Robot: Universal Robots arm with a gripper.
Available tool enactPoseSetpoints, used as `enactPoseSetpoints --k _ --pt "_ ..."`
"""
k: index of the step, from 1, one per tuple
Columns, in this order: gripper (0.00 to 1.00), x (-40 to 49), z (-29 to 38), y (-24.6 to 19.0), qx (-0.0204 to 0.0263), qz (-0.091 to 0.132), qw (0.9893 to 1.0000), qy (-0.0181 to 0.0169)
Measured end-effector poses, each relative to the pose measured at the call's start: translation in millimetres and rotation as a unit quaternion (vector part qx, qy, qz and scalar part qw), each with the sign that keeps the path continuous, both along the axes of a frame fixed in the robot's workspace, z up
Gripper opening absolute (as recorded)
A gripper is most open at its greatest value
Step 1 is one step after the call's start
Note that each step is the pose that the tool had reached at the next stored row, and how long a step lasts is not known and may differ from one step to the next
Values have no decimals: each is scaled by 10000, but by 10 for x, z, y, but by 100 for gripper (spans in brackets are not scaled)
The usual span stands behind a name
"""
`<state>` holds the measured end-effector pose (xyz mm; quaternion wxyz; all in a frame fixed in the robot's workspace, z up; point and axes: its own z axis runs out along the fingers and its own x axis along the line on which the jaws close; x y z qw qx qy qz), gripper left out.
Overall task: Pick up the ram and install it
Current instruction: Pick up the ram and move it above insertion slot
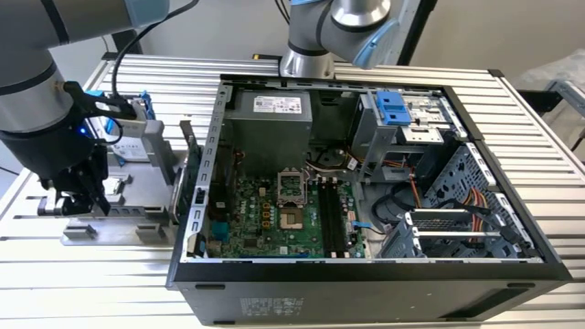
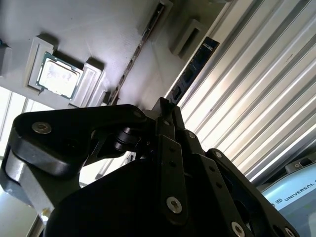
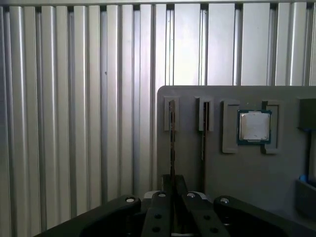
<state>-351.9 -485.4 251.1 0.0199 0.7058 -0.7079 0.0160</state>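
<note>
The ram (image 3: 172, 138) is held on edge in my gripper above the empty outermost slot of a grey holder plate (image 3: 247, 173), next to the plate's edge. In the second wrist view the ram (image 2: 193, 66) is a dark narrow stick running up to my fingertips. My gripper (image 3: 172, 185) sits right over its end, and its fingers are pressed together on the thin edge. In the exterior view the gripper (image 1: 81, 202) is low over the holder plate (image 1: 128, 209) at the exterior view's left, outside the open computer case (image 1: 366, 274). The motherboard's long black memory slots (image 1: 331, 219) lie inside the case.
A square silver processor (image 3: 254, 126) rests in a pocket of the holder. A second thin stick (image 3: 203, 133) stands in the neighbouring slot. A silver hard drive (image 1: 137, 133) stands upright on the holder. Another arm's base (image 1: 329, 27) rises behind the case. Ribbed aluminium table (image 3: 74, 123) surrounds everything.
</note>
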Motion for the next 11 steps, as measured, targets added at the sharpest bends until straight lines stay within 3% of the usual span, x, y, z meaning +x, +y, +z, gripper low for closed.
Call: enactPoseSetpoints --k 11 --pt "0 0 46 0 0 0 10000 0"
